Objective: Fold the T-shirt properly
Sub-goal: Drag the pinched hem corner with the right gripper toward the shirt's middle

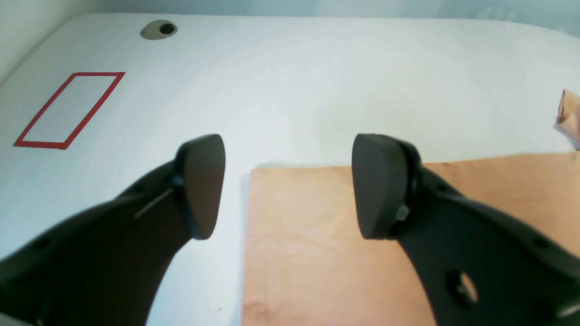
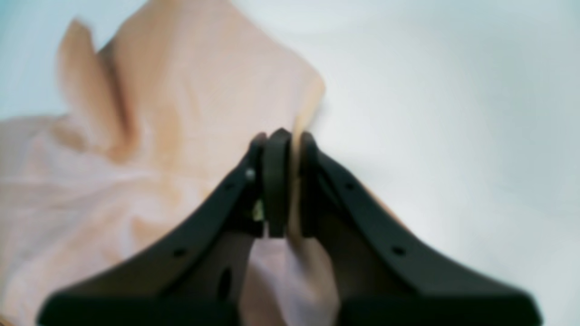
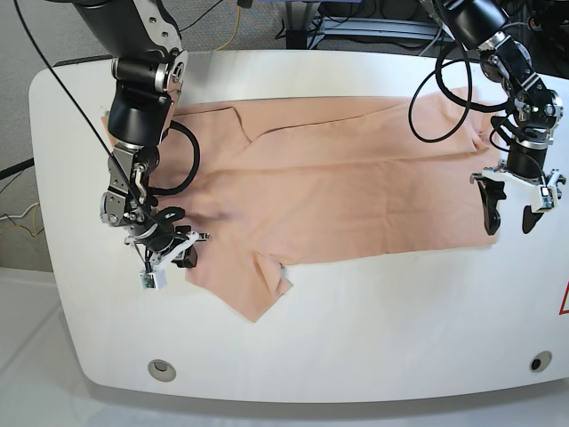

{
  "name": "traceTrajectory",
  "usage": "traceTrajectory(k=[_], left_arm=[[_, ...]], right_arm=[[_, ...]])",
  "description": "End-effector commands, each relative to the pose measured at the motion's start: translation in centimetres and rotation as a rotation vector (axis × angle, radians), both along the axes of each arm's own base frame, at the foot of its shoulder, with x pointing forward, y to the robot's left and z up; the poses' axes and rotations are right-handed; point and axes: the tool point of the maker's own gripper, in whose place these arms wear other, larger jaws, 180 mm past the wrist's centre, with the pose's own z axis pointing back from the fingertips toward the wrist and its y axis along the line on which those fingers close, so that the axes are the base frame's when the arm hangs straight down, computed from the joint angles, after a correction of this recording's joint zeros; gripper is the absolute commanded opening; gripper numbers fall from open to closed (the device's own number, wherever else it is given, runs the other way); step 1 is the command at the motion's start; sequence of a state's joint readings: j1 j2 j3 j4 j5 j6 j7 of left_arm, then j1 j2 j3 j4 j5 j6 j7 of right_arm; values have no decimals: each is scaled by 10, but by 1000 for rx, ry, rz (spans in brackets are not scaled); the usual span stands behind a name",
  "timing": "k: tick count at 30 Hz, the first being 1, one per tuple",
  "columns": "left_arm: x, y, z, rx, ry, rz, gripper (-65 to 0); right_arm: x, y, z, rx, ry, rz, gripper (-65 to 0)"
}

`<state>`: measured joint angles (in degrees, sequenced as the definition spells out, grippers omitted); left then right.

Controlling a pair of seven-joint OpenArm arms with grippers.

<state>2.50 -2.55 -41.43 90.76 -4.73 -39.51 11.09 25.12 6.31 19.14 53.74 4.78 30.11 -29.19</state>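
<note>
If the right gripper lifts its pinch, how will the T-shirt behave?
Probably floppy: the T-shirt lies wrinkled and flat on the table, so it should drape from the right gripper. Likely light, thin cloth. The rest may drag, since the left gripper is open.

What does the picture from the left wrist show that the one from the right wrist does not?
Only the left wrist view shows the left claw open above a flat corner of the T-shirt, holding nothing, plus a red tape rectangle and a round hole in the table.

Only the right wrist view shows the right claw shut on a pinched fold of the T-shirt, with wrinkled cloth rising behind it.

Both show the peach cloth, the white tabletop and a pair of black fingers.
</note>
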Motion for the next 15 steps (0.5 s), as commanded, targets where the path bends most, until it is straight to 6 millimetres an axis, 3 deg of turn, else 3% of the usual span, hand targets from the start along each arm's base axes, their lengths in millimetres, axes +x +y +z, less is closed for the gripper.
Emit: traceTrajectory(k=[1,11,13,15], left_arm=[[5,1,19,11,-62,-7,-236],[5,3,18,13,-58,-5,-234],[6,2,18,12,-58,-8,-233],[13,3,15,-6,-54,-6,-234]], right_arm=[[10,-5,18,-5,-54,-6,-643],[2,-13,43,-43,-109,-17,-650],[0,-13,53,-50,-132,-16,-650],[-1,-9,75,-64,-183,-3,-650]])
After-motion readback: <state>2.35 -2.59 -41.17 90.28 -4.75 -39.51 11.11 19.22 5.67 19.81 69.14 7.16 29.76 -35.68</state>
